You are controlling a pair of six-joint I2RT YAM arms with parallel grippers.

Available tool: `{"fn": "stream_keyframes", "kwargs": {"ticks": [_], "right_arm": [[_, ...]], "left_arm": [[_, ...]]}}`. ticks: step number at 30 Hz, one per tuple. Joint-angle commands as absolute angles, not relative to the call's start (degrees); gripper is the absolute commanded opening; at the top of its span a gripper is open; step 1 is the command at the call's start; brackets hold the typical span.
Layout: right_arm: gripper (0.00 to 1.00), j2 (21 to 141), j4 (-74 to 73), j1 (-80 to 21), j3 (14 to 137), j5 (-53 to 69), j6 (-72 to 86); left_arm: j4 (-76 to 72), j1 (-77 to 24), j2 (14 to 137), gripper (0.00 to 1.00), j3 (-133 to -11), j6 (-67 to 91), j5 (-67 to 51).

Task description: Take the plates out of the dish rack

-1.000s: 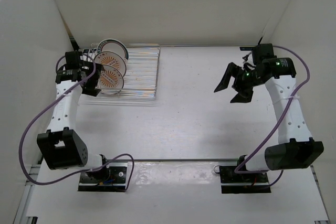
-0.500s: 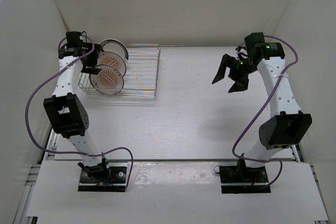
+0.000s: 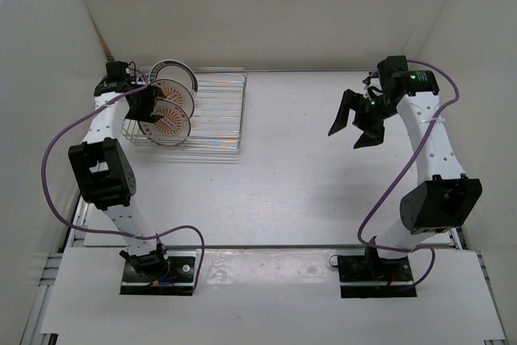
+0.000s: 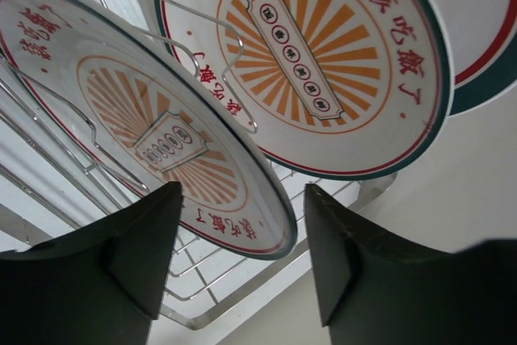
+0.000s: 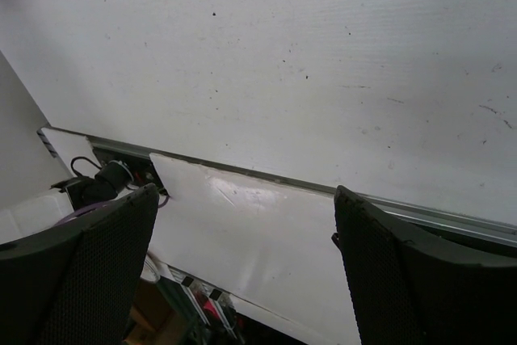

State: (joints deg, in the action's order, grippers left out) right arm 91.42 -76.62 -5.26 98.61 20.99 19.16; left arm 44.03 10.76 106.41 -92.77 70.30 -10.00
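overhead view of a white table with two robot arms. the dish rack, silver wire, sits at about 10 o'clock on the table. all three plates stand on edge at its 9 o'clock end, none unloaded yet.

the left gripper reaches into that end. in the left wrist view its two dark fingers are partly open and straddle the lower rim of the nearest sunburst plate, with a gap showing on each side, so nothing is gripped. a second sunburst plate stands just behind, and the teal-rimmed plate peeks out at 3 o'clock.

the right gripper hangs over bare table at about 2 o'clock, fingers spread wide and empty.

likely risks: the pinch falls close to the thin rim, so the plate could swing or slip out. a wire loop crosses the plate's face, so a tilted lift could snag and drag the rack. the right-hand finger sits near the second plate and could knock it.
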Motion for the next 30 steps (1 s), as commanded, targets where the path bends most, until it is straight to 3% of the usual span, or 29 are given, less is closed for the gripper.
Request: {"fn": "stream_keyframes", "kwargs": {"ticks": [1, 3, 7, 17, 30], "right_arm": [[0.90, 88.51, -87.45, -4.83, 98.00, 20.57, 17.84], [0.90, 88.07, -87.71, -4.75, 97.38, 20.39, 17.75], [0.90, 87.28, -88.07, -4.57, 96.59, 20.21, 17.23], [0.90, 86.75, -88.24, -4.13, 95.45, 18.81, 16.88], [0.90, 88.15, -89.91, -4.13, 98.17, 14.51, 16.43]], "left_arm": [[42.63, 11.25, 105.03, 0.70, -92.20, 69.17, -11.25], [42.45, 11.34, 105.20, 0.63, -92.20, 69.34, -11.42], [40.53, 11.43, 103.89, 0.59, -90.62, 70.22, -10.99], [39.64, 11.69, 101.17, 0.29, -87.10, 70.58, -10.81], [36.74, 11.43, 94.58, 0.21, -85.60, 75.76, -12.57]]}}
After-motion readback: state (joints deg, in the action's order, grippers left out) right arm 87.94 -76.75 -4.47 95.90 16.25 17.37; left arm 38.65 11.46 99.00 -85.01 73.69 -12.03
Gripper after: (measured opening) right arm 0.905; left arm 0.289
